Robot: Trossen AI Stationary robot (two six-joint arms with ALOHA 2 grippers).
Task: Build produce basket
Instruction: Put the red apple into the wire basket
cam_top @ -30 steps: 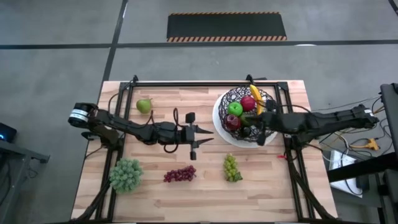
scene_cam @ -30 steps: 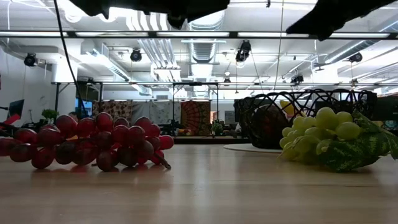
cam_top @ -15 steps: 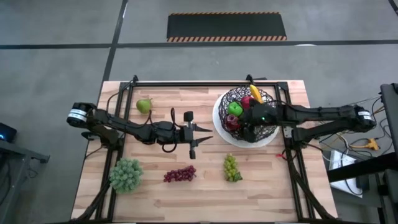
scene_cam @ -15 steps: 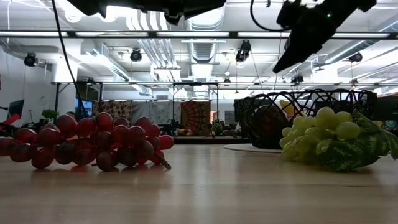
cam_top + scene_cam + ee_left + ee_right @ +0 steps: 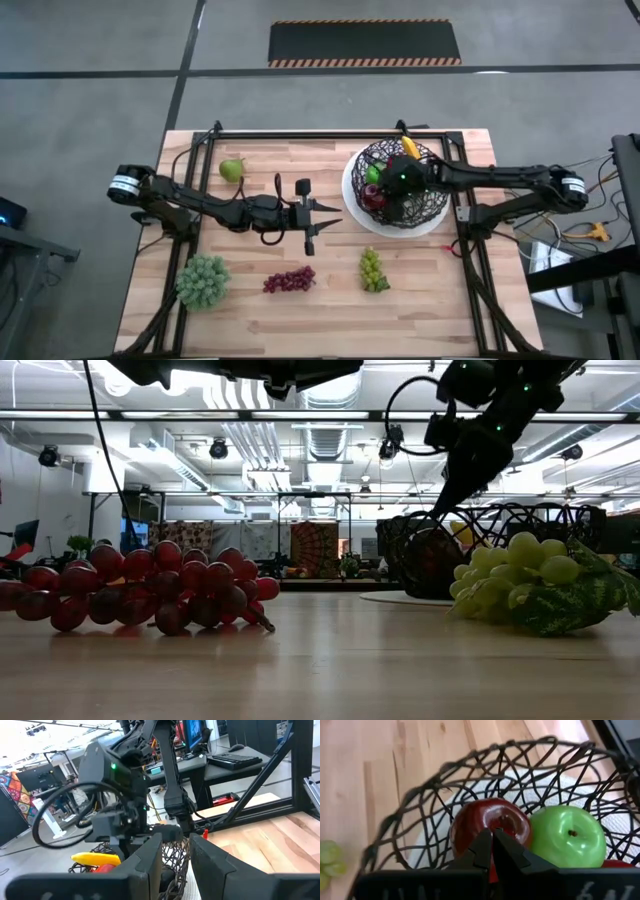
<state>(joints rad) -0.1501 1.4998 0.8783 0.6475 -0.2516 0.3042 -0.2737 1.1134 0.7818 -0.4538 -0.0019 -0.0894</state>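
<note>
Black tangled wire forms the round basket [image 5: 395,190] on its white plate at my table's far right, cradling a glossy dark-red apple [image 5: 487,825], green apple [image 5: 567,837] and banana [image 5: 95,857], where my right gripper [image 5: 492,847] hangs pinched shut and empty, while my left gripper [image 5: 318,222], slightly parted, grips nothing mid-table.

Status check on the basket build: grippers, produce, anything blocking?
Right gripper shut, empty, over the basket above the red apple. Left gripper idle mid-table. Pear, both grape bunches not yet in the basket. Nothing blocking.
</note>
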